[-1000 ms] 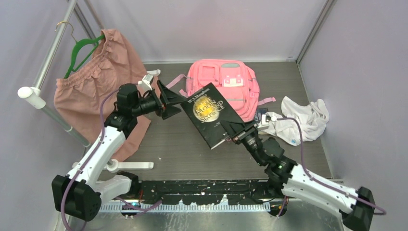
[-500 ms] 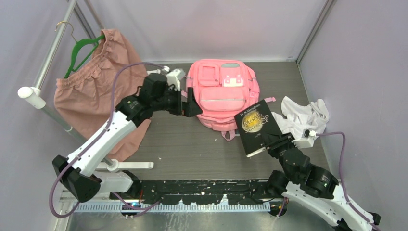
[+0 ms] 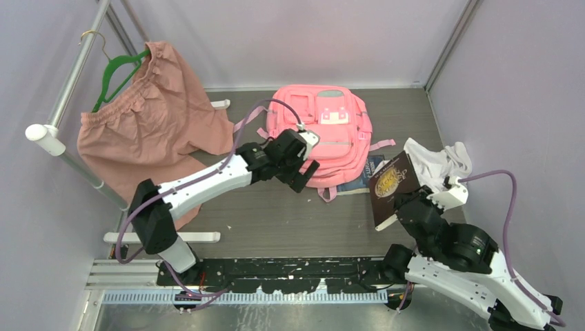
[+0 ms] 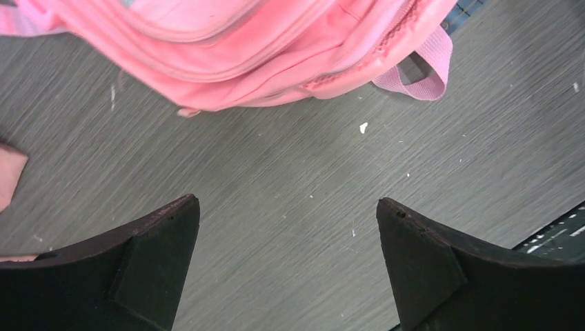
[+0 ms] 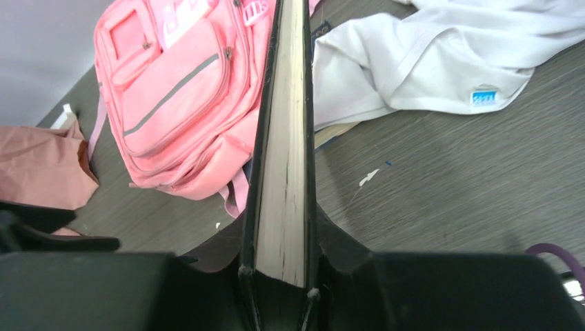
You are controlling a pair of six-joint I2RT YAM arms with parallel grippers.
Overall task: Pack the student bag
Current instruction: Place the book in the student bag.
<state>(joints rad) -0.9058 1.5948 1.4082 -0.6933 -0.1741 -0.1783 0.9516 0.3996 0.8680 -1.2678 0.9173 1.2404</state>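
Pale lilac walls (image 3: 290, 34) enclose a grey wood-grain desk (image 3: 276, 214) on three sides, a white-capped metal clothes rail (image 3: 74, 69) standing at left.

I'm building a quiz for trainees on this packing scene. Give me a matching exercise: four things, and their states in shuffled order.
1 book
2 white cloth
3 dusty-pink garment
4 left tool

A open over the table, near the backpack
B on a green hanger
C clamped in the right tool
D crumpled on the table

Pairs: 1-C, 2-D, 3-B, 4-A
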